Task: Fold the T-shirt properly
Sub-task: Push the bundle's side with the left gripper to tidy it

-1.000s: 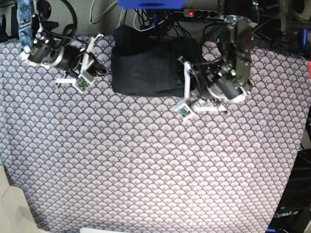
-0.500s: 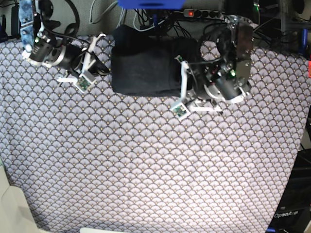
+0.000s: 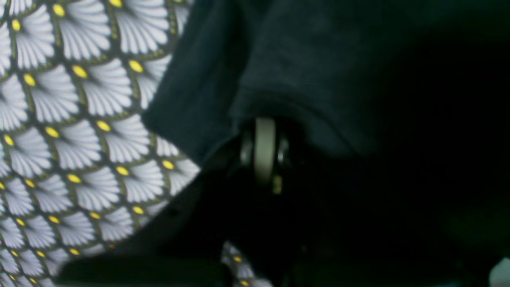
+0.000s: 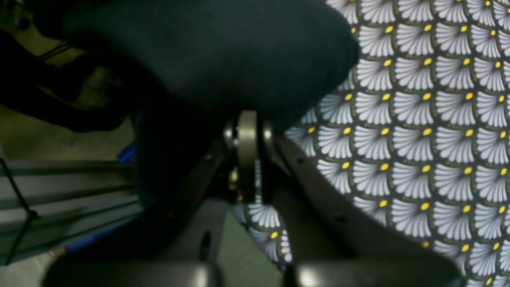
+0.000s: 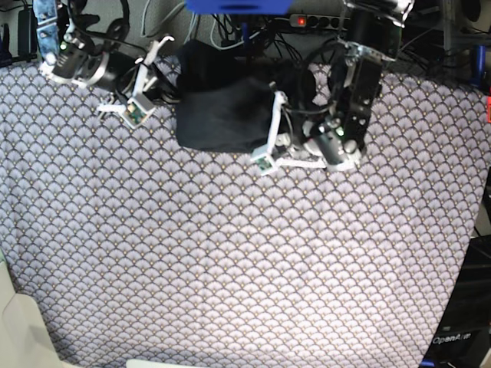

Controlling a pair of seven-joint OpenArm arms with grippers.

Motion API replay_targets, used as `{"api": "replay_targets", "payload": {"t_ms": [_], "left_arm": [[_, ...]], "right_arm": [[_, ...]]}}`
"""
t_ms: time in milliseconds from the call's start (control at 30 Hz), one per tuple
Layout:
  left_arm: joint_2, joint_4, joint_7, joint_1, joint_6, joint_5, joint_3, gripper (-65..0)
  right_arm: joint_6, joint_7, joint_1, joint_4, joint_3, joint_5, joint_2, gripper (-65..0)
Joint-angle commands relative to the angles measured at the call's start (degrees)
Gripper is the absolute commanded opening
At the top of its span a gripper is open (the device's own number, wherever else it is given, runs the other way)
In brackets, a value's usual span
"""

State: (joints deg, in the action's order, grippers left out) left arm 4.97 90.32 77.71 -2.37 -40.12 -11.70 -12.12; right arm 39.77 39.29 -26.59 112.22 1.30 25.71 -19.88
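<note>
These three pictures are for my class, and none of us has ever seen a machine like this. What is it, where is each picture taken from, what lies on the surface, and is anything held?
It is a robot with two arms, each ending in a pincer. The base picture looks down on a table covered with a fan-patterned cloth. A folded black T-shirt lies at its far edge. The left pincer is at the shirt's side; the right pincer is at its other side. The other two pictures come from cameras on the wrists, looking along each pincer. Both pincers are shut. Whether either one pinches the shirt's cloth is too dark to tell.
</note>
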Motion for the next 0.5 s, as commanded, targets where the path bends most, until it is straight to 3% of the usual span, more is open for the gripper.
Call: {"api": "replay_targets", "payload": {"t_ms": [0, 300, 467], "left_arm": [[0.08, -2.10, 0.13, -0.49, 0.12, 2.78, 0.21, -65.0], [-5.02, -14.15, -7.16, -6.20, 0.12, 7.62, 0.30, -65.0], [-7.48, -15.64, -7.43, -8.22, 0.12, 8.94, 0.38, -65.0]], "right_arm": [[0.23, -1.88, 0.08, 0.96, 0.77, 1.05, -0.30, -65.0], [0.23, -1.88, 0.08, 0.17, 1.29, 0.70, 0.14, -65.0], [0.23, -2.06, 0.79, -2.99, 4.46, 0.61, -1.53, -65.0]]}}
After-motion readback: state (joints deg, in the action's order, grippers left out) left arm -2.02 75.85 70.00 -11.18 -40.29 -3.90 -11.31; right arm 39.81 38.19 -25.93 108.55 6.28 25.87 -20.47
